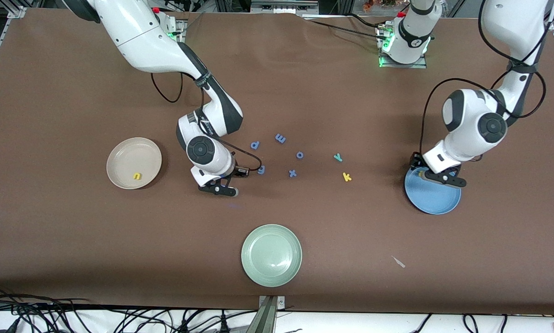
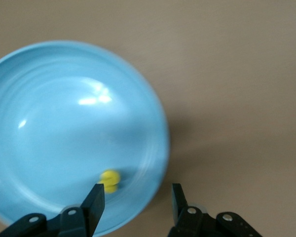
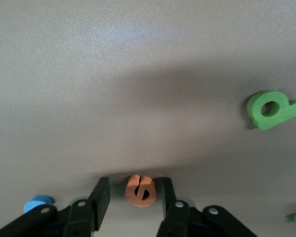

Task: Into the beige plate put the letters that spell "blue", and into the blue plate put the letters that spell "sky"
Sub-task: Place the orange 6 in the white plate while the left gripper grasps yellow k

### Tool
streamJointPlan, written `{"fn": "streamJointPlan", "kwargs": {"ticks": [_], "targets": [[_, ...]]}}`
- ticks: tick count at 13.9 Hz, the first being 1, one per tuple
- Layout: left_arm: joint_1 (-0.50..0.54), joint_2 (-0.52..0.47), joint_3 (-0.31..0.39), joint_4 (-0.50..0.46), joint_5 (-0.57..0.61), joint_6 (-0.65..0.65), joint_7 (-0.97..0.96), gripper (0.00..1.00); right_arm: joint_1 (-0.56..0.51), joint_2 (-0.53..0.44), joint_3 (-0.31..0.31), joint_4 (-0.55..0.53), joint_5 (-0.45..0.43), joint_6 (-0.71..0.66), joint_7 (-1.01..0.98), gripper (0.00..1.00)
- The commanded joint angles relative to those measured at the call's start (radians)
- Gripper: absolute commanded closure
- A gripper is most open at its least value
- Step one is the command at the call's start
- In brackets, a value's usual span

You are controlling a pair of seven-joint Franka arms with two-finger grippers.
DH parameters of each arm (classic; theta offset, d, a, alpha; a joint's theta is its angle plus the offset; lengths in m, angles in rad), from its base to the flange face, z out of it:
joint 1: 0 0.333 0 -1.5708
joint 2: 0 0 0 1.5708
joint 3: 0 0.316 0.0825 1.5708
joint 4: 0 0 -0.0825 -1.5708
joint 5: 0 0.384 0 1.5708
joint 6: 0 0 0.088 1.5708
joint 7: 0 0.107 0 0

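A robotics lab: two white-and-black robot arms [image 1: 212, 115] are bolted to metal base plates [image 1: 402, 62] at the edge of a wide brown-covered worktop [image 1: 73, 231], framed by aluminium rails [image 1: 1, 37], with black cables [image 1: 40, 310] bundled beside the worktop.

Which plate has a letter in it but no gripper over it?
The beige plate, toward the right arm's end, holding the yellow u. The blue plate sits under the left gripper; the pale green plate has no letter.

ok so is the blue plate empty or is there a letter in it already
Not empty. The left wrist view shows one small yellow letter lying inside the blue plate, near its rim; it is too blurred to tell which letter.
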Motion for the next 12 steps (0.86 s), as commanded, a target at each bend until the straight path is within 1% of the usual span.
{"fn": "streamJointPlan", "kwargs": {"ticks": [1, 3, 4, 6, 7, 8, 10, 11, 12], "targets": [[-0.140, 0.069, 0.008, 0.090, -0.002, -0.003, -0.184, 0.38, 0.006, 0.017, 0.000, 0.021, 0.007, -0.002, 0.003, 0.65], [-0.202, 0.108, 0.008, 0.130, -0.002, -0.003, -0.330, 0.34, 0.006, 0.018, 0.000, 0.019, 0.007, -0.004, 0.001, 0.82], [-0.233, 0.120, 0.006, 0.140, -0.002, -0.003, -0.365, 0.34, 0.006, 0.017, 0.000, 0.019, 0.007, -0.004, 0.001, 0.88], [-0.271, 0.166, 0.006, 0.182, -0.004, -0.003, -0.440, 0.34, 0.006, 0.017, 0.000, 0.028, 0.005, -0.004, -0.005, 0.91], [-0.288, 0.195, 0.006, 0.208, -0.004, 0.000, -0.477, 0.34, -0.002, 0.005, -0.003, 0.033, -0.001, -0.016, -0.015, 0.94], [-0.303, 0.218, 0.006, 0.229, -0.019, 0.000, -0.522, 0.34, -0.016, -0.009, -0.006, 0.040, -0.002, -0.043, -0.040, 0.94], [-0.337, 0.244, 0.006, 0.246, -0.100, 0.002, -0.573, 0.34, -0.069, -0.063, -0.008, 0.045, -0.004, -0.169, -0.185, 0.94], [-0.345, 0.252, 0.006, 0.246, -0.134, 0.007, -0.574, 0.34, -0.088, -0.092, -0.023, 0.034, -0.005, -0.229, -0.265, 0.94], [-0.346, 0.258, 0.006, 0.251, -0.167, 0.016, -0.574, 0.34, -0.088, -0.113, -0.075, 0.025, -0.005, -0.285, -0.357, 0.94]]}}
